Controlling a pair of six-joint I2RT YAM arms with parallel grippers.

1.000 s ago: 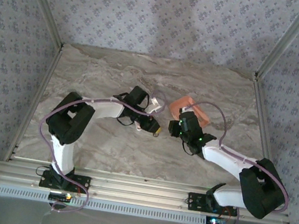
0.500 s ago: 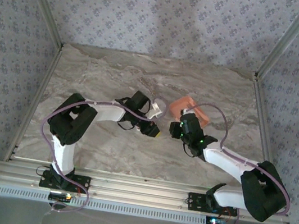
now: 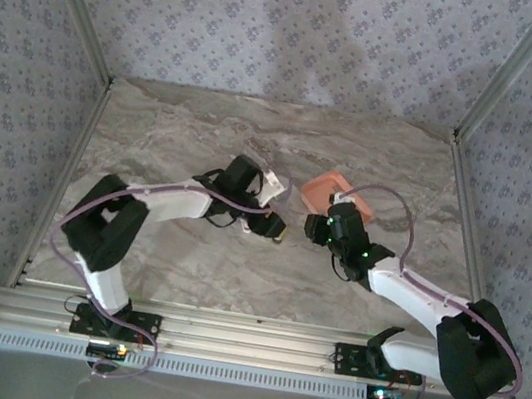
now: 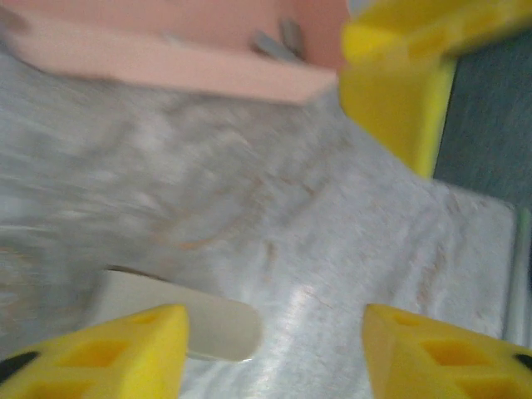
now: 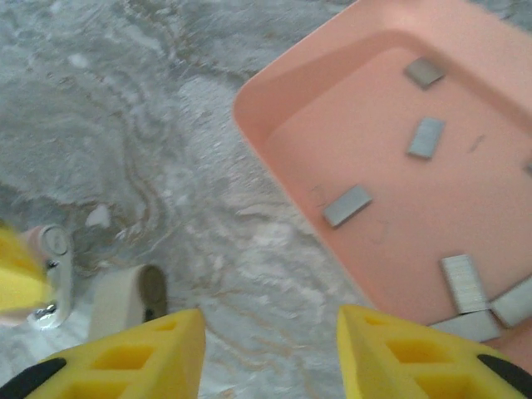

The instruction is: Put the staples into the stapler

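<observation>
One salmon-pink tray (image 5: 274, 91) lies on the marble surface (image 3: 185, 136). The staples (image 5: 347, 205) lie loose inside it. The right wrist view shows six grey strips: three scattered singly across the tray floor and three bunched at its near side. A sliver at the picture's edge may be a seventh.

There are two arms, and both reach in toward the tray. The right gripper (image 5: 270, 324) hangs just off the tray's near-left corner. Its yellow jaws are spread, with bare surface between them and nothing grasped. The left gripper (image 4: 274, 332) sits a little farther out on the same side and faces the tray. Its jaws are also released and stand wide apart.

One pale beige rounded piece (image 5: 125, 303) lies flat on the surface outside the tray, near that corner. In the left wrist view it sits beside one finger and is not pinched. I cannot tell whether it belongs to the stapler.

Since the earlier top views the tray has not shifted. The left arm's elbow has swung away from the tray toward the near-left. The right arm's elbow has also drifted outward, away from the tray. Both wrists have kept close to the tray's left corner.
</observation>
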